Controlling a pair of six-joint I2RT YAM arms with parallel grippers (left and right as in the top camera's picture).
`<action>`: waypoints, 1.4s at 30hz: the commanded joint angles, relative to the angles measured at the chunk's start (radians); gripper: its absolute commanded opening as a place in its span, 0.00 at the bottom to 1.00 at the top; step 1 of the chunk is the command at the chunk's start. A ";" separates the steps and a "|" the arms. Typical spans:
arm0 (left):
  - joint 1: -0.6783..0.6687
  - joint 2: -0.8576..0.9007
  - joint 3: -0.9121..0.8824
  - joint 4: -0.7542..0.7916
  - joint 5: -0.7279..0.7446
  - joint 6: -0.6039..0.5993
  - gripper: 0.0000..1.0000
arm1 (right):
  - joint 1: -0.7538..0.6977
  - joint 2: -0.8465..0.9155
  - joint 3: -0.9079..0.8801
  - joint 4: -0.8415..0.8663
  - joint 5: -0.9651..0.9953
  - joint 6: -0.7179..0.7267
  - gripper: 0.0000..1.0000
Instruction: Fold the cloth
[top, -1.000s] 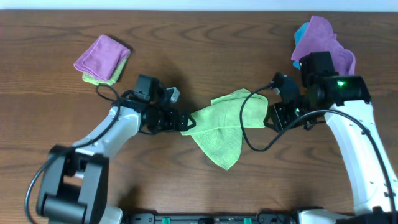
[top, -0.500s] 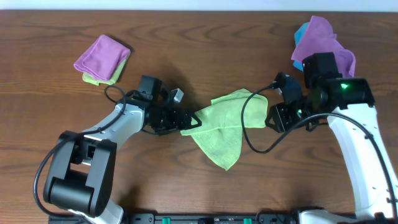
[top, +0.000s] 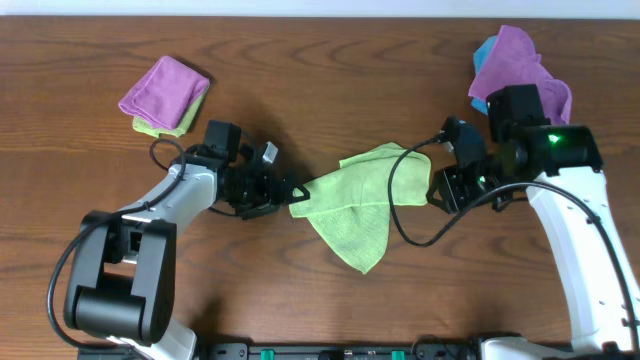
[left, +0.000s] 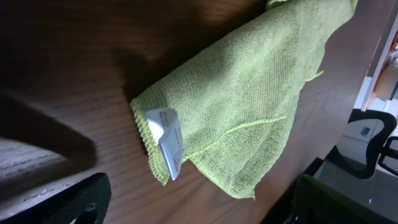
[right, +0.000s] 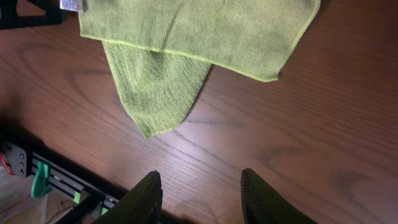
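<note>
The lime-green cloth (top: 362, 205) lies crumpled and partly folded over itself mid-table, one corner pointing to the front. Its white tag (left: 168, 142) sits at the left corner. My left gripper (top: 287, 190) is open just left of that corner, and its jaws (left: 199, 200) are wide apart with nothing between them. My right gripper (top: 436, 188) is open and empty just right of the cloth's right edge. In the right wrist view the cloth (right: 186, 37) lies ahead of the open fingers (right: 202, 199), apart from them.
A folded purple cloth on a green one (top: 164, 92) lies at the back left. A purple cloth (top: 520, 62) over a blue cloth (top: 484, 52) lies at the back right, behind the right arm. A black cable (top: 400, 200) loops over the green cloth's right side.
My left arm has barely moved and is still close to the cloth's left corner. The cloth and the right arm have barely moved.
</note>
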 joint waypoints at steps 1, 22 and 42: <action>-0.011 0.011 0.020 0.009 0.006 0.026 0.96 | -0.009 -0.016 -0.006 0.003 -0.010 -0.008 0.42; -0.052 0.061 0.005 0.063 -0.020 -0.009 0.96 | -0.009 -0.016 -0.006 0.003 -0.010 -0.008 0.42; -0.058 0.087 0.005 0.164 0.138 -0.094 0.32 | -0.009 -0.016 -0.006 0.009 -0.010 -0.008 0.42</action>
